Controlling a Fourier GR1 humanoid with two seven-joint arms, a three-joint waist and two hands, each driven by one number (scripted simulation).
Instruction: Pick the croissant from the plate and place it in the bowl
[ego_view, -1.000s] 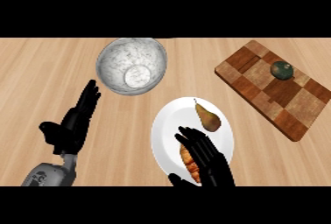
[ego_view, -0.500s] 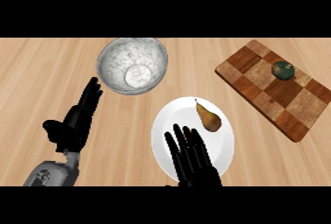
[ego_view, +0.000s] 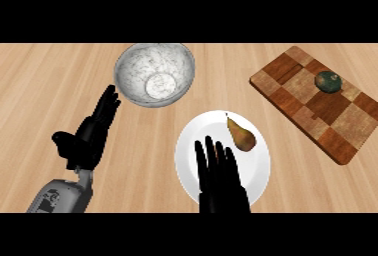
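The croissant cannot be seen at all; the right hand (ego_view: 218, 177) lies over the lower part of the white plate (ego_view: 255, 165), low and centre in the frame, fingers stretched flat and close together pointing up the picture, and if the pastry is there it sits under that palm, though whether anything is pinched beneath cannot be told; the first risk, then, is a grasp made blind, fingers closing beside or only on the tip of the croissant so that it slides across the plate rather than coming up; a pear (ego_view: 241, 135) lies on the same plate just beyond the fingertips, and a hand that pushes forward while closing could nudge it off the rim, or gather it in place of the croissant; the plate itself may shift on the counter (ego_view: 44, 80) if pressed off-centre; the bowl (ego_view: 155, 73) stands to the upper left of the plate, near but apart, so the carry must cross its near rim, and a low path could knock or tip it; the left hand (ego_view: 88, 132), open with fingers upright, rests at the left just below the bowl, close to that path; a chequered cutting board (ego_view: 310, 102) with a dark round fruit (ego_view: 328, 81) lies at the upper right, well clear.
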